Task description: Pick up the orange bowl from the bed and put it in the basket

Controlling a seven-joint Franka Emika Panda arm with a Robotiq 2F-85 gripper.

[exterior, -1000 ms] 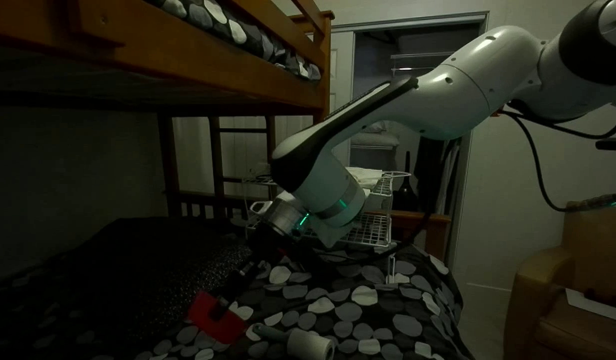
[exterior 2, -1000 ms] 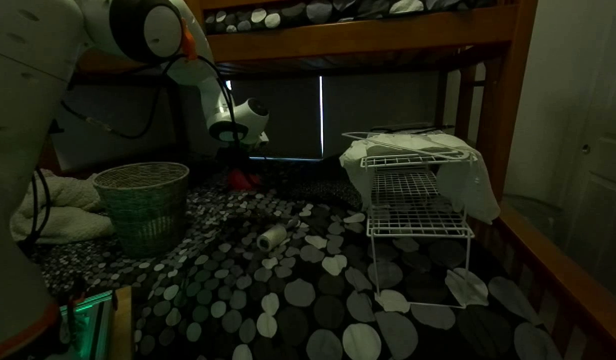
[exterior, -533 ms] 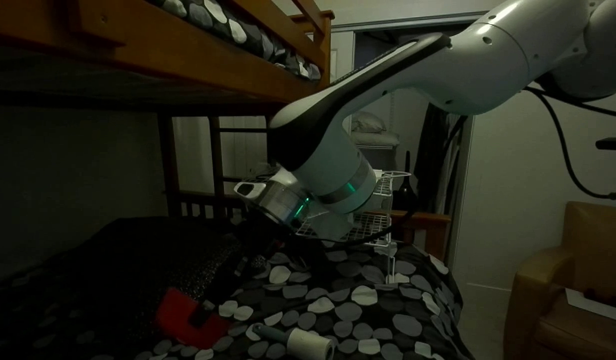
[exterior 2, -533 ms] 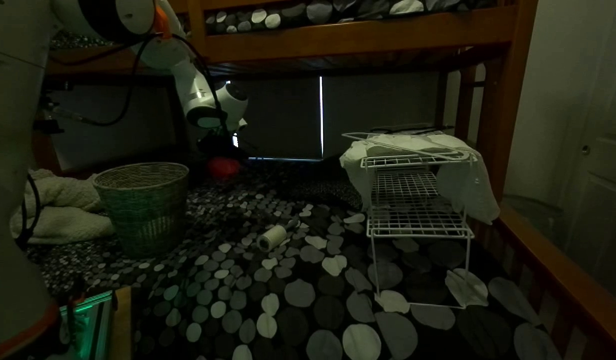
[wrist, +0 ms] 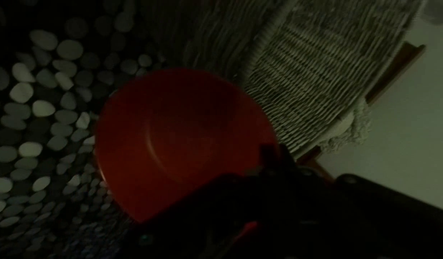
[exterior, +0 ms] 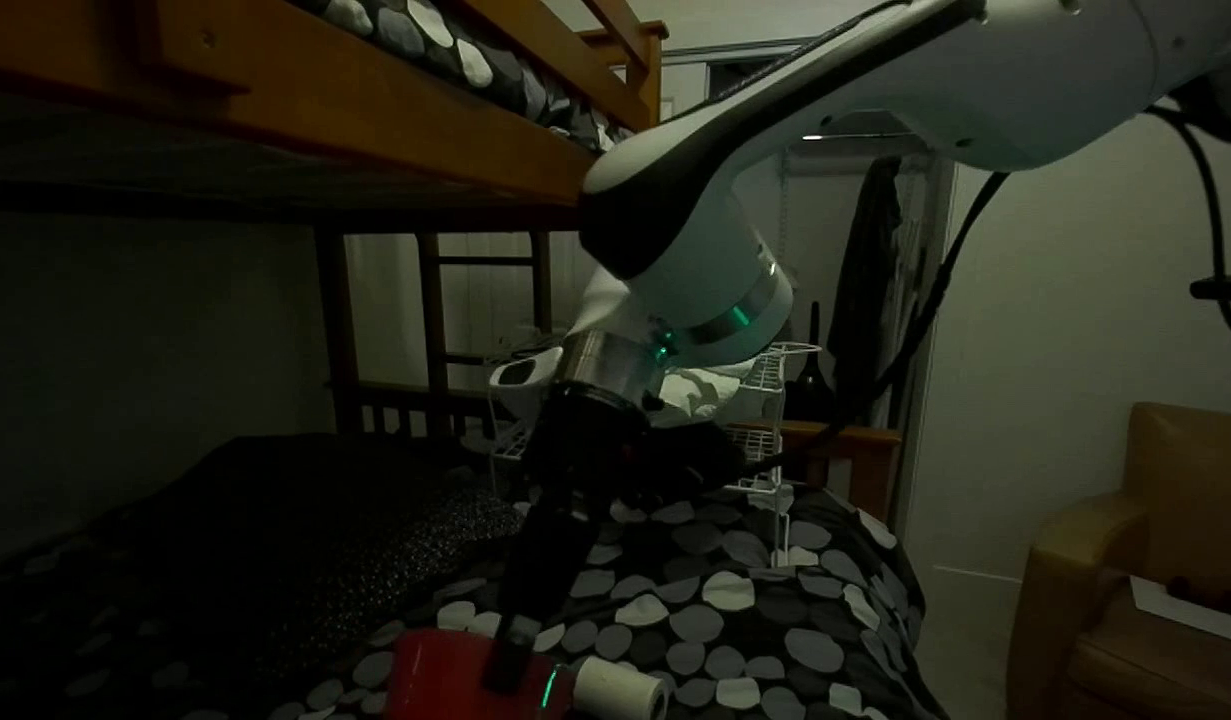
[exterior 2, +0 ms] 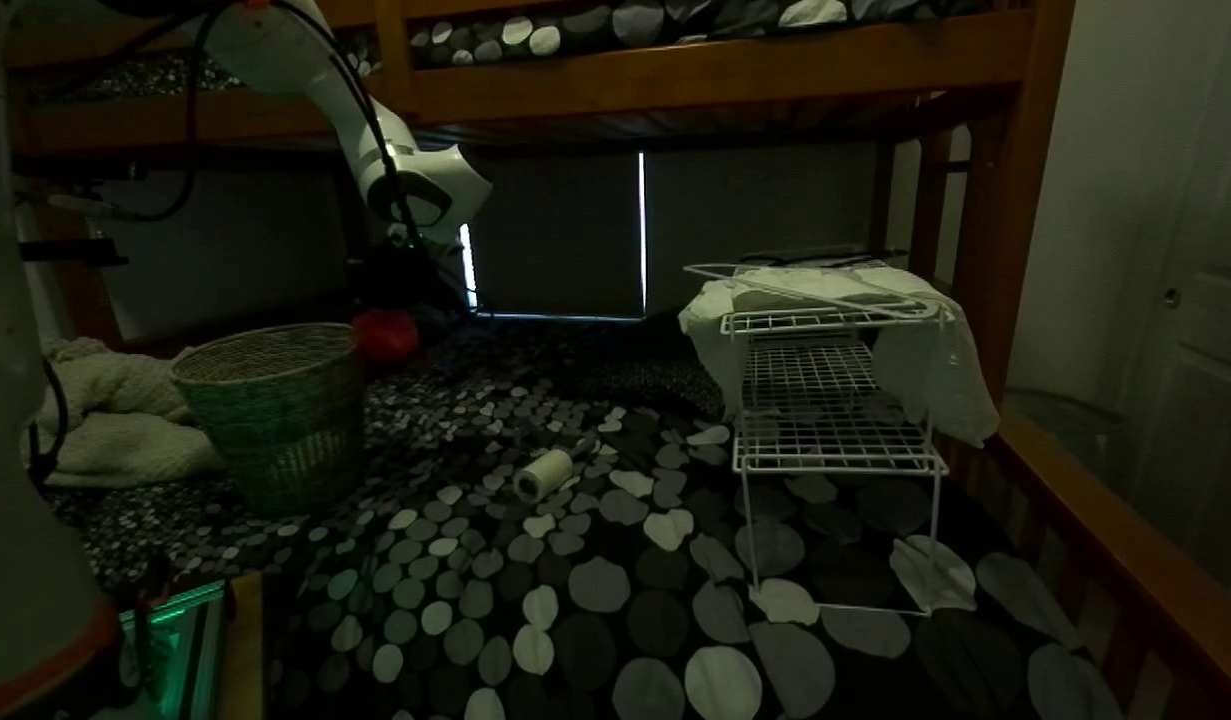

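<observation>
While the orange bowl (wrist: 185, 133) is gripped at its wall by the claw (exterior: 510, 655), just beside the woven basket (exterior 2: 275, 435), it should be raised over the basket's rim, centred, then released.

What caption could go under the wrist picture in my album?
A black robot gripper holds a round red bowl by its rim, with a round, pale woven basket behind.

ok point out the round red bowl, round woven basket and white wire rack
Round red bowl (wrist: 185, 138): wrist view, inside surface.
Round woven basket (exterior 2: 285, 430): in an exterior view, outer wall.
White wire rack (exterior 2: 840, 467): in an exterior view, lower shelf's edge.
</observation>
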